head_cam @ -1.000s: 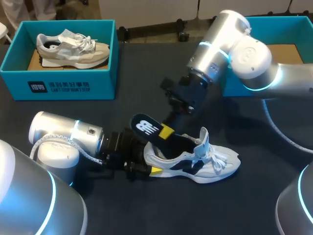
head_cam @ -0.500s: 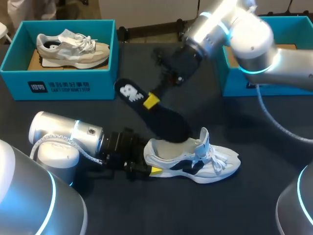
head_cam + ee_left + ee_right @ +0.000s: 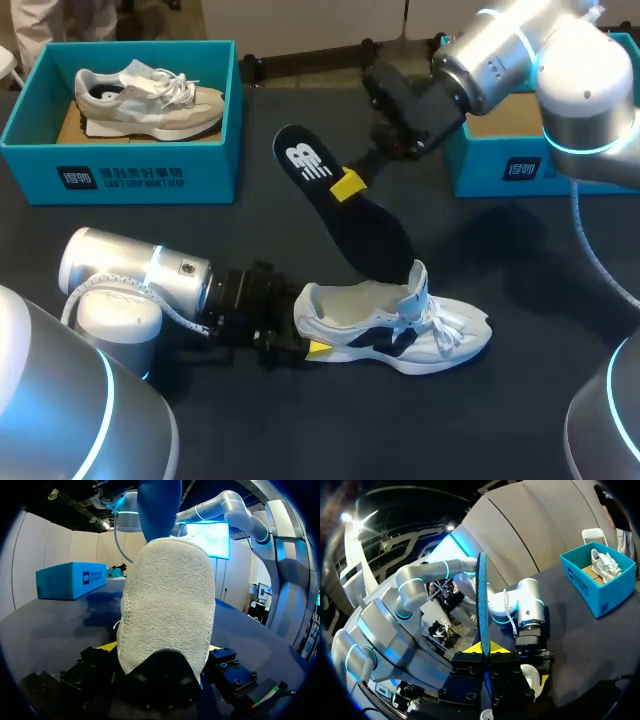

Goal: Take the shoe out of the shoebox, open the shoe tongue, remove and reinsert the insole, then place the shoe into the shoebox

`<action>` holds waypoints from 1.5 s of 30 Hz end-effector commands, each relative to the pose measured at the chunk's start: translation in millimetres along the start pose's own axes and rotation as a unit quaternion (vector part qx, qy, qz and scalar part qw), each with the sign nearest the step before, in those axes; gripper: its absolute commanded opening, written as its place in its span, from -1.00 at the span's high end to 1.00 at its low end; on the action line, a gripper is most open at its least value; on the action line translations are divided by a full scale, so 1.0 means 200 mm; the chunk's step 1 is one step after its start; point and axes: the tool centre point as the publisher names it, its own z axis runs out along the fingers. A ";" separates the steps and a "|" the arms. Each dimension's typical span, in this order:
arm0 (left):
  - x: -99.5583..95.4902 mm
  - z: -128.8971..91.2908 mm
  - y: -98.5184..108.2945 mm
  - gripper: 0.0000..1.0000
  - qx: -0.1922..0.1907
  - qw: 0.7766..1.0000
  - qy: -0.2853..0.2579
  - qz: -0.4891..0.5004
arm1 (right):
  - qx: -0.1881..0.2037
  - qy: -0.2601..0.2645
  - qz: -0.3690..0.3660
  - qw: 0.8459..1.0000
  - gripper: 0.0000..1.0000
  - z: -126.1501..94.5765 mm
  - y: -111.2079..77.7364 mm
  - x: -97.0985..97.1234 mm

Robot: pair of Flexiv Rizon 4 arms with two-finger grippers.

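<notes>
Right hand (image 3: 349,186) on white-logo insole (image 3: 372,238) above shoe (image 3: 400,335)

Surface: dark table (image 3: 300,430) | Far left: teal shoebox (image 3: 140,175) | Far right: second teal shoebox (image 3: 490,170) | Near centre: white shoe (image 3: 400,335), resting on its sole

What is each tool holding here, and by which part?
The right tool grips the insole by its edges, near the logo end. The left tool clamps the shoe by its heel.
</notes>
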 end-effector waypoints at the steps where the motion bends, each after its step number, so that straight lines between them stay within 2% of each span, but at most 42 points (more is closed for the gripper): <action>1: 0.00 0.00 0.01 1.00 0.000 1.000 0.000 0.000 | 0.000 -0.003 0.000 1.000 1.00 0.01 0.00 0.01; 3: 0.00 0.00 0.01 1.00 0.000 1.000 0.000 0.000 | -0.037 -0.028 0.004 0.999 1.00 -0.02 0.04 0.03; 5: 0.00 0.00 0.01 1.00 0.000 1.000 0.000 0.000 | -0.071 -0.067 0.017 0.995 1.00 -0.10 0.09 0.10; 8: 0.00 0.00 0.01 1.00 0.000 1.000 0.000 0.000 | -0.100 -0.115 0.043 0.987 1.00 -0.19 0.14 0.21; 12: 0.00 0.00 0.01 1.00 0.000 1.000 0.000 0.000 | -0.110 -0.149 0.048 0.982 1.00 -0.22 0.18 0.33; 13: 0.00 0.00 0.01 1.00 0.000 1.000 0.000 0.000 | -0.110 -0.149 0.048 0.982 1.00 -0.22 0.18 0.33; 17: 0.00 0.00 0.01 1.00 0.000 1.000 0.000 0.000 | -0.132 -0.147 0.042 0.979 1.00 -0.26 0.22 0.45; 29: 0.00 0.00 0.01 1.00 0.000 1.000 0.000 0.000 | -0.131 -0.146 0.042 0.980 1.00 -0.26 0.22 0.46; 32: 0.00 0.00 0.01 1.00 0.000 1.000 0.000 0.000 | -0.162 -0.142 0.040 0.976 1.00 -0.27 0.24 0.48; 34: 0.00 0.00 0.01 1.00 0.000 1.000 0.000 0.000 | -0.196 -0.143 0.025 0.970 1.00 -0.31 0.25 0.55; 39: 0.00 0.00 0.01 1.00 0.000 1.000 0.000 0.000 | -0.225 -0.148 0.011 0.963 1.00 -0.37 0.27 0.68; 45: 0.00 0.00 0.01 1.00 0.000 1.000 0.000 0.000 | -0.266 -0.168 0.026 0.949 1.00 -0.42 0.30 0.77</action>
